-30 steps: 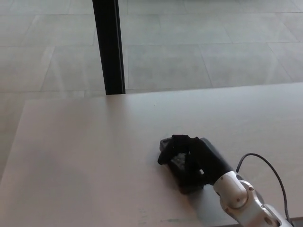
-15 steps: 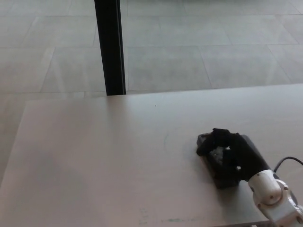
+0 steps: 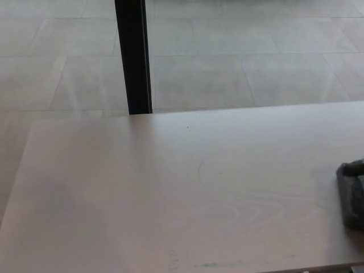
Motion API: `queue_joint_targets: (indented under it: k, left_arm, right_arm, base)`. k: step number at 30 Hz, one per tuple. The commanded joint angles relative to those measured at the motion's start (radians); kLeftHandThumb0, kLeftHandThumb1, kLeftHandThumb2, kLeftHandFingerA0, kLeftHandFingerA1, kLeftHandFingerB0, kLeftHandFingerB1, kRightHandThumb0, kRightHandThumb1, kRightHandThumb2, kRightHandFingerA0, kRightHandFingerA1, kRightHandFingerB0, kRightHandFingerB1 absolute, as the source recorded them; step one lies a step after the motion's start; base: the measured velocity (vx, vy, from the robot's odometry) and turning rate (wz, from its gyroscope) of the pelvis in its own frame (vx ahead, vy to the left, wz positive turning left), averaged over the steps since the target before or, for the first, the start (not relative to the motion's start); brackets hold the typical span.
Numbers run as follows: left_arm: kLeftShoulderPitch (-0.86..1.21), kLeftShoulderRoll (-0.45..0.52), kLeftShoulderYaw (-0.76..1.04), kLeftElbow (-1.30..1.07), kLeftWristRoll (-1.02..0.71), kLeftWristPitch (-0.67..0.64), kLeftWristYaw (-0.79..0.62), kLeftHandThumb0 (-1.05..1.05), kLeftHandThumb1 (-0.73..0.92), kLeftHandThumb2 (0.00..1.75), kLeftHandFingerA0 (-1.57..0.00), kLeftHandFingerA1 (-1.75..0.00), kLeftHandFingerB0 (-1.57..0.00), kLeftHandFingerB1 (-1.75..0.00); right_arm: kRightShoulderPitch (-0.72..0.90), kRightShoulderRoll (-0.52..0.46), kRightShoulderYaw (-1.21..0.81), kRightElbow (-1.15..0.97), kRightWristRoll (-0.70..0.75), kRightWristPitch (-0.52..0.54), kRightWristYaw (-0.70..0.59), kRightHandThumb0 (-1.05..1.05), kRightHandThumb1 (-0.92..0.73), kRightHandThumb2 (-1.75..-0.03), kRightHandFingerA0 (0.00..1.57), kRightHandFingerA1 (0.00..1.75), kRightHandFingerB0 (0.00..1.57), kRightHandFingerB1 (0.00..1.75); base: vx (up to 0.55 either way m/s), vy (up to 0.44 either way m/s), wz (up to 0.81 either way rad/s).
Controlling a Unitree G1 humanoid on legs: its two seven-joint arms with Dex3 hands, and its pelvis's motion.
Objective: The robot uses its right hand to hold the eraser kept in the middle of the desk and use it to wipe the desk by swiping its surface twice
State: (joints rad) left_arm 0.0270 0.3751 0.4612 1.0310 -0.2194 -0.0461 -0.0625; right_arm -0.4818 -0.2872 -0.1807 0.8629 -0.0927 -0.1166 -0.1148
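At the far right edge of the head view we see only a dark block-shaped mass, which we take to be the eraser [image 3: 351, 202], lying flat on the pale bench [image 3: 170, 193] and cut off by the picture's border. A black rounded form sits across its top edge, which seems to be part of our right hand [image 3: 354, 168]; so little of it shows that we cannot tell whether the fingers are closed on the eraser or only resting against it. Our left hand does not show at all. Faint swirled smears and a thin curved mark cross the bench's middle. Beyond its far edge a black post [image 3: 134, 57] stands upright on the grey tiled floor [image 3: 244, 62].
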Motion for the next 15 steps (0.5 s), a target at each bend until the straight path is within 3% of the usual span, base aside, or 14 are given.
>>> queue_joint_targets:
  k: [1,5,6,9,10,11,13,14,15]
  left_arm:
    - [0.011,0.014,0.012,-0.004,-0.014,-0.014,-0.004,-0.55,0.50,0.92,-0.77,-0.84,-0.55,-0.69]
    - [0.007,0.019,0.014,0.003,-0.016,-0.015,-0.012,-0.52,0.50,0.93,-0.74,-0.84,-0.52,-0.68]
    - [0.007,0.020,0.013,0.002,-0.016,-0.013,-0.016,-0.53,0.50,0.93,-0.73,-0.83,-0.51,-0.67]
    - [0.010,0.019,0.008,-0.011,-0.010,-0.010,-0.014,-0.53,0.50,0.93,-0.72,-0.82,-0.51,-0.68]
    - [0.009,0.017,0.005,-0.015,-0.006,-0.009,-0.008,-0.53,0.51,0.93,-0.73,-0.82,-0.51,-0.67]
    - [0.005,0.018,0.005,-0.014,-0.007,-0.002,-0.007,-0.52,0.51,0.93,-0.73,-0.82,-0.50,-0.67]
    - [-0.001,0.018,0.006,-0.013,-0.010,0.000,-0.007,-0.53,0.51,0.93,-0.72,-0.82,-0.51,-0.68]
    - [-0.007,0.018,0.010,-0.008,-0.015,0.003,-0.012,-0.53,0.51,0.93,-0.72,-0.82,-0.52,-0.68]
    - [-0.003,0.019,0.006,-0.017,-0.012,0.008,-0.013,-0.53,0.51,0.94,-0.73,-0.82,-0.50,-0.67]
  right_arm:
    - [0.066,-0.080,-0.040,0.094,0.029,0.111,0.014,-0.28,-0.66,-0.86,0.98,1.75,0.65,1.46]
    - [0.058,-0.112,-0.036,0.110,0.027,0.115,0.026,-0.29,-0.66,-0.81,0.97,1.75,0.60,1.54]
    - [0.062,-0.114,-0.033,0.106,0.027,0.107,0.026,-0.28,-0.62,-0.90,0.97,1.75,0.65,1.52]
    - [0.074,-0.106,-0.025,0.103,0.029,0.085,0.026,-0.28,-0.64,-0.86,0.96,1.75,0.65,1.47]
    - [0.079,-0.085,-0.022,0.084,0.040,0.095,0.037,-0.23,-0.64,-0.81,1.15,1.71,0.68,1.32]
    - [0.081,-0.074,-0.020,0.074,0.047,0.088,0.046,-0.30,-0.60,-0.86,0.96,1.75,0.72,1.50]
    - [0.079,-0.047,0.000,0.056,0.039,0.084,0.046,-0.29,-0.57,-0.91,0.97,1.75,0.77,1.42]
    - [0.082,-0.034,0.043,0.026,0.006,0.097,0.051,-0.23,-0.60,-0.93,1.17,1.75,0.75,1.36]
    - [0.087,-0.032,0.079,0.011,-0.022,0.085,0.057,-0.29,-0.61,-0.83,0.94,1.75,0.64,1.58]
  base:
    - [0.00,0.000,0.00]
    - [0.00,0.000,0.00]
    - [0.00,0.000,0.00]
    - [0.00,0.000,0.00]
    - [0.00,0.000,0.00]
    - [0.00,0.000,0.00]
    - [0.00,0.000,0.00]
    - [0.00,0.000,0.00]
    - [0.00,0.000,0.00]
